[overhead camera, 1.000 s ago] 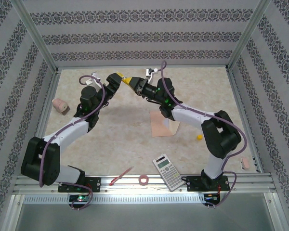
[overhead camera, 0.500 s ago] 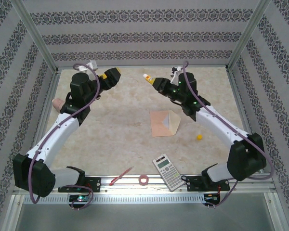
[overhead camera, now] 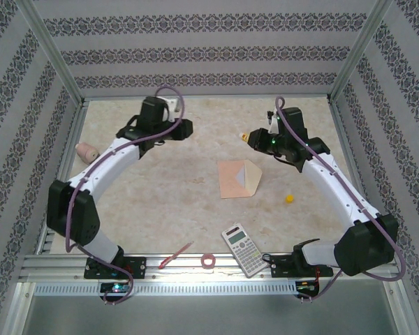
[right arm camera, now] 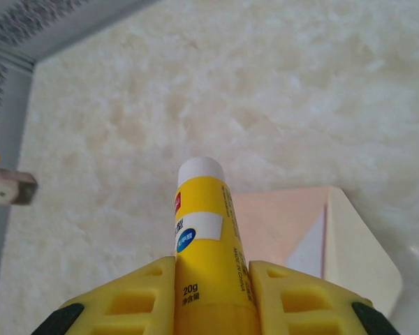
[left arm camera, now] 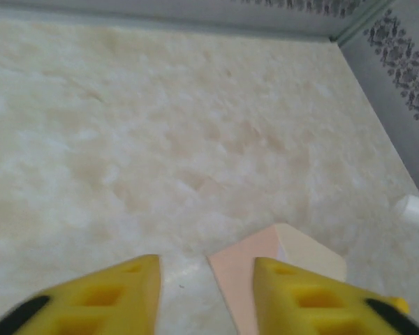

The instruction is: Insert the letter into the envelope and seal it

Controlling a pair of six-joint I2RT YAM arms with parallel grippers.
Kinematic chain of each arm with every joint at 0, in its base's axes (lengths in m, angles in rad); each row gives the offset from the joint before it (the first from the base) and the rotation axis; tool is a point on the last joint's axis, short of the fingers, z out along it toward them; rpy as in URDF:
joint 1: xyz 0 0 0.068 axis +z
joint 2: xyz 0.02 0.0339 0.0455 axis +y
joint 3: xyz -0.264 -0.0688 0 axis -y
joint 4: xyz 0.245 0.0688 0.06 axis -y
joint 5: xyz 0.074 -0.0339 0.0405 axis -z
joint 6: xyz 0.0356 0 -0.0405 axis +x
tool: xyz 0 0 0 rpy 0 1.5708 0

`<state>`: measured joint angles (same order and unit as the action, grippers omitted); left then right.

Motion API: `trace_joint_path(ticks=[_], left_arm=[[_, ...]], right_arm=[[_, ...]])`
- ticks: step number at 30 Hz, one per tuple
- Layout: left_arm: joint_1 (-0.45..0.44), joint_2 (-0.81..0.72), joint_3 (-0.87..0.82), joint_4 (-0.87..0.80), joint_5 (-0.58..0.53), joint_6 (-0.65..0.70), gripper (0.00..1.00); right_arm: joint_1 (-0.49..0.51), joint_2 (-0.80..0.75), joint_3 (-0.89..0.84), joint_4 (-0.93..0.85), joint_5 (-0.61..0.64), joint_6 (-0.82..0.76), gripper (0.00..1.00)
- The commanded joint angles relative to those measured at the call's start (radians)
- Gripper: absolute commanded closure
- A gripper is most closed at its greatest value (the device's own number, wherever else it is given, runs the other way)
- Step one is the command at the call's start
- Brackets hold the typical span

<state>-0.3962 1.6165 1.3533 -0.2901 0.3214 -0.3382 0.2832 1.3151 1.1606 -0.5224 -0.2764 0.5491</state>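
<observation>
Right gripper [right arm camera: 211,264] pinches a yellow cylindrical glue stick [right arm camera: 202,209], hiding part of the peach paper envelope [right arm camera: 279,223] lower right; left gripper [left arm camera: 206,264] slightly parted, empty.

Beige marbled tabletop [overhead camera: 181,181]; striped patterned walls [overhead camera: 195,42]; aluminium frame posts [overhead camera: 57,59].

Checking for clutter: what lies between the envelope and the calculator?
Nothing; the top view shows bare table between the envelope and the calculator.
</observation>
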Motion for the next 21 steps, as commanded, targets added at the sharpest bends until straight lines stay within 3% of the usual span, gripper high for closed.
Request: trace_joint_path(ticks=[1,2,12,21], left_arm=[[-0.075,0.068,0.064,-0.064,-0.019,0.129,0.95],[-0.091,0.099,0.074,-0.064,-0.024,0.137,1.00],[-0.188,0.361,0.157,-0.031,0.012,0.151,1.00],[-0.219,0.458,0.192,0.016,0.034,0.133,1.00]], right_arm=[[-0.002,-0.004,0.002,-0.106,0.025,-0.064,0.89],[-0.002,0.002,-0.005,-0.112,0.023,-0.069,0.89],[0.015,0.053,-0.052,-0.140,0.023,-0.106,0.91],[0.040,0.119,-0.060,-0.145,0.016,-0.130,0.91]])
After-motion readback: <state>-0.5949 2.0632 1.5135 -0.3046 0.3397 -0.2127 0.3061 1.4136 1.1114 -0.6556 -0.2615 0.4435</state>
